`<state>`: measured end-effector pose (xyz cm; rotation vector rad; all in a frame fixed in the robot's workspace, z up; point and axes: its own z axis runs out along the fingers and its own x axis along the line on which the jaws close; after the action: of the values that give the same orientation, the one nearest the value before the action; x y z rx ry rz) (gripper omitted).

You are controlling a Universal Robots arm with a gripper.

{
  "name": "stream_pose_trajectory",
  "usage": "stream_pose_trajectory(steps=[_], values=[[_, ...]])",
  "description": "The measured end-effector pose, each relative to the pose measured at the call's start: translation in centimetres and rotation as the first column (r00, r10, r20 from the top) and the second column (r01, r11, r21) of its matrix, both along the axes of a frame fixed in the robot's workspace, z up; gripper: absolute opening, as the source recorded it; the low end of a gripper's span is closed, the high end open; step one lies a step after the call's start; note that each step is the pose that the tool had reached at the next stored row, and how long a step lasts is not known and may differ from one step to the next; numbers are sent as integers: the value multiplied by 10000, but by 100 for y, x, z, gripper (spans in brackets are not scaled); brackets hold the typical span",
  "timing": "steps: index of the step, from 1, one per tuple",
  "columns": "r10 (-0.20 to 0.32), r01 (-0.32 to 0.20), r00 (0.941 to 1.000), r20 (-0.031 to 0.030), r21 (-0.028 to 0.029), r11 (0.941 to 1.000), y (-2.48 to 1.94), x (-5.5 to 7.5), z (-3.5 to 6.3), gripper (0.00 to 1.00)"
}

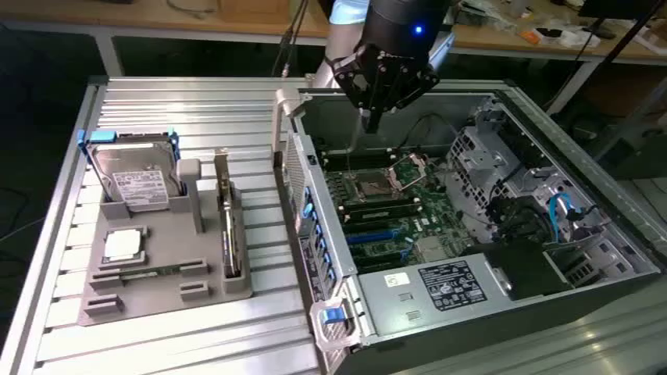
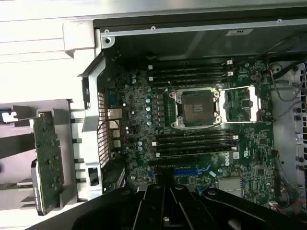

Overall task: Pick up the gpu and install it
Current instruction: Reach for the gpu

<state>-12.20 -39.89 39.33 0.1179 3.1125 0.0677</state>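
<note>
Table: A slatted aluminium table (image 1: 187, 101) carried the whole set-up, with a workbench beyond it at 12 o'clock in the exterior view.
Computer case: An open tower case (image 1: 304, 187) lay on its side across the 3 o'clock half of the table, its interior facing up.
Motherboard: The green motherboard (image 1: 396, 226) (image 2: 144, 120) covered the case floor, with black memory slots on both sides of the processor seat and blue expansion slots nearby.
Holder tray: A grey moulded tray (image 1: 156, 289) sat on the table at 9 o'clock from the case, just beside it.
Gripper: The black gripper (image 1: 372, 121) hung over the far end of the case, at 12 o'clock from the motherboard. Its fingers were drawn together, pointing down, with nothing held between them.
Hard drive: A silver hard drive (image 1: 136, 183) with a white label stood in the tray's far end.
Gpu: The gpu (image 1: 227, 234) (image 2: 48, 158) stood on edge in the tray's slot nearest the case, at 8 o'clock from the gripper and well apart from it.
CPU socket: The empty socket (image 1: 373, 186) (image 2: 196, 108) lay open in its metal frame.
</note>
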Motion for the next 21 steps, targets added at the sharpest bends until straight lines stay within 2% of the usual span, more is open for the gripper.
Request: stream_pose_trajectory(steps=[10,21], values=[[-1,1,10000,0,-1,10000,0,-157,0,11],[0,0,10000,0,-1,10000,0,-520,0,11]])
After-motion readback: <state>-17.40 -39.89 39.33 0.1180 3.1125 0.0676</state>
